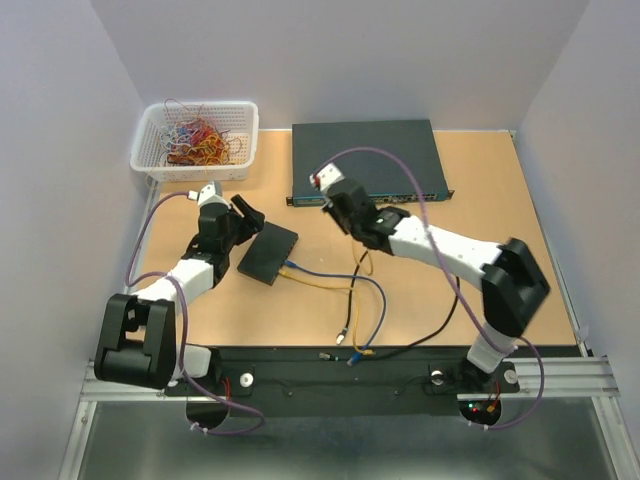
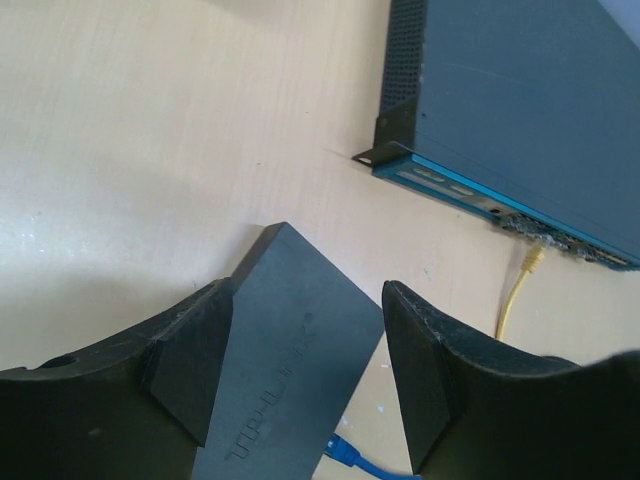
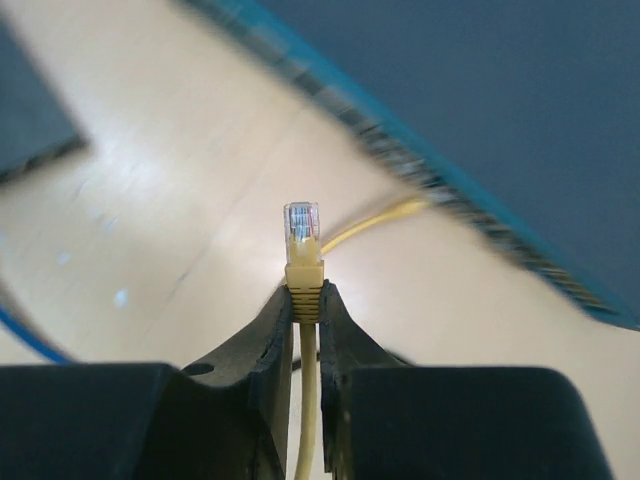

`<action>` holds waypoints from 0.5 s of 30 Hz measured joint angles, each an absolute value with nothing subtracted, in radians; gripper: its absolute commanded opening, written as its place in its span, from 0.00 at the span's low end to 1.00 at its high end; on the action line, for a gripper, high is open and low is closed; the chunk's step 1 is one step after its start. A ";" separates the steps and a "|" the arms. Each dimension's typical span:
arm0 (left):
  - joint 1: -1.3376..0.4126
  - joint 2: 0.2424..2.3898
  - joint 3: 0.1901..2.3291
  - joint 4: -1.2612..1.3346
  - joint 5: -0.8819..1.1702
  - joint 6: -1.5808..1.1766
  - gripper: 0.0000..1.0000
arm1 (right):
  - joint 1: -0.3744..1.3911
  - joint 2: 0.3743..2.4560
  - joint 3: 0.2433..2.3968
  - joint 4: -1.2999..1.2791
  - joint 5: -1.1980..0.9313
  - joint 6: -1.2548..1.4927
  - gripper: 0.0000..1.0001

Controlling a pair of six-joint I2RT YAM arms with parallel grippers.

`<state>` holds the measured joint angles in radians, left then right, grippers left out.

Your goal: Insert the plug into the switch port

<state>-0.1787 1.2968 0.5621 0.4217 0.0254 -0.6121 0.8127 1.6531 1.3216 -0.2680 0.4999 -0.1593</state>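
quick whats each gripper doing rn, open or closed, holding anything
Left gripper: open, above the small black box.
Right gripper: shut on the yellow plug.

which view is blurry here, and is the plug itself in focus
Right wrist view: the yellow plug pinched in the right gripper is fairly sharp, but the rack switch behind it is smeared and out of focus. Left wrist view: crisp, the raised lettering on the small black switch shows. Top external view: even, soft light, no strong glare.
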 measured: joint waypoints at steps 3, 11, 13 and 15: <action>-0.154 1.338 0.562 0.432 0.035 -0.623 0.71 | 0.834 1.792 1.279 -0.245 0.375 -0.129 0.00; -0.108 1.439 0.562 0.456 0.069 -0.646 0.69 | 0.847 1.876 1.185 -0.107 0.116 -0.029 0.01; -0.102 1.461 0.562 0.466 0.083 -0.650 0.68 | 0.846 1.876 1.170 -0.065 0.085 -0.009 0.00; -0.098 1.480 0.562 0.478 0.101 -0.652 0.68 | 0.846 1.879 1.158 -0.026 0.049 0.009 0.00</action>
<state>-0.0978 1.4803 0.5625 0.4782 0.1005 -0.6521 0.8459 1.8786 1.1576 -0.0261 0.0486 0.0093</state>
